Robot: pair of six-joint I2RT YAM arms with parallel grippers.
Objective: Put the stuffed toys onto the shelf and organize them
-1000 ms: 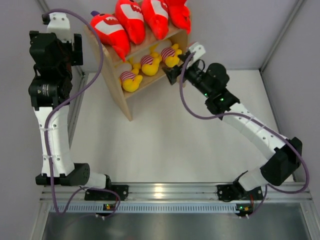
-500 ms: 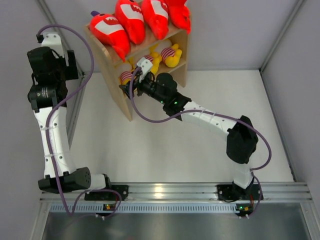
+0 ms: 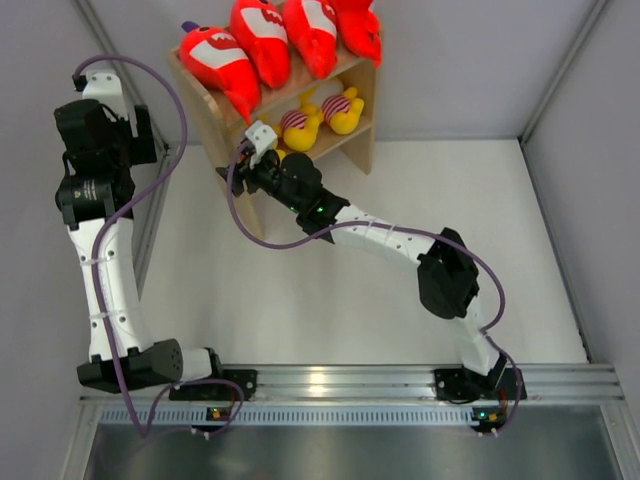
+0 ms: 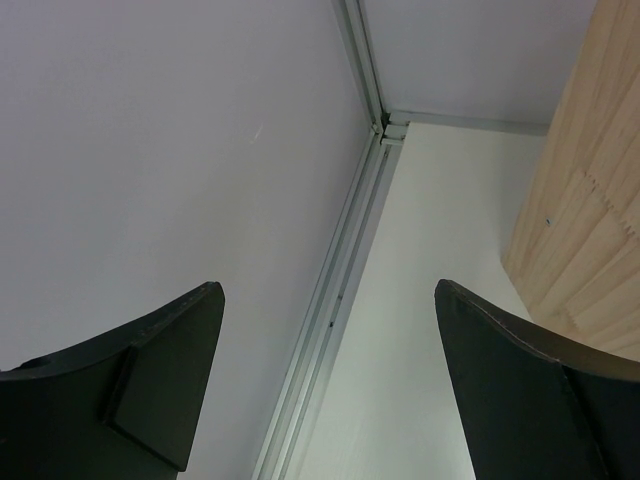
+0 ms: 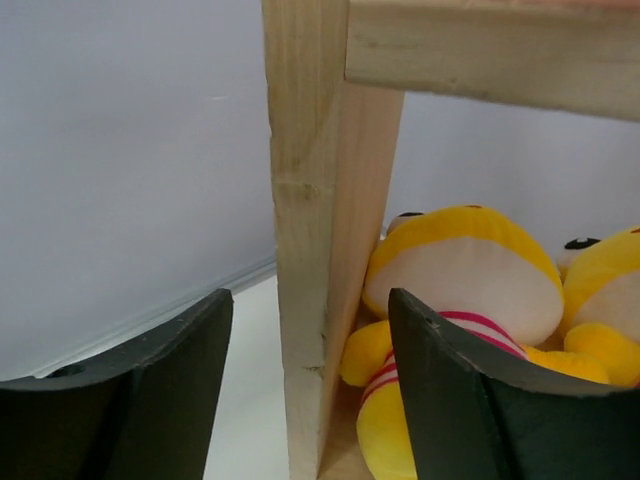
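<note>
The light-wood shelf [image 3: 218, 125] stands at the back. Four red shark plushes [image 3: 260, 40] lie along its top tier. Two yellow striped plushes [image 3: 300, 122] show on the lower tier; the third is mostly hidden behind my right gripper [image 3: 240, 168]. In the right wrist view, my right gripper [image 5: 309, 293] is open and empty. Its jaws stand either side of the front edge of the shelf's left side panel [image 5: 325, 250]. A yellow plush [image 5: 470, 280] sits just inside, beside a second one [image 5: 610, 290]. My left gripper [image 3: 135, 130] is open and empty, raised left of the shelf.
In the left wrist view the left gripper [image 4: 328, 285] faces the grey wall, the metal floor rail [image 4: 340, 280] and the shelf's outer side [image 4: 590, 200]. Grey walls enclose the white table [image 3: 330, 290]. The right arm stretches diagonally across it.
My right gripper has swept left along the shelf front, from the right end of the lower tier to the left side panel. The left arm shifted slightly.
</note>
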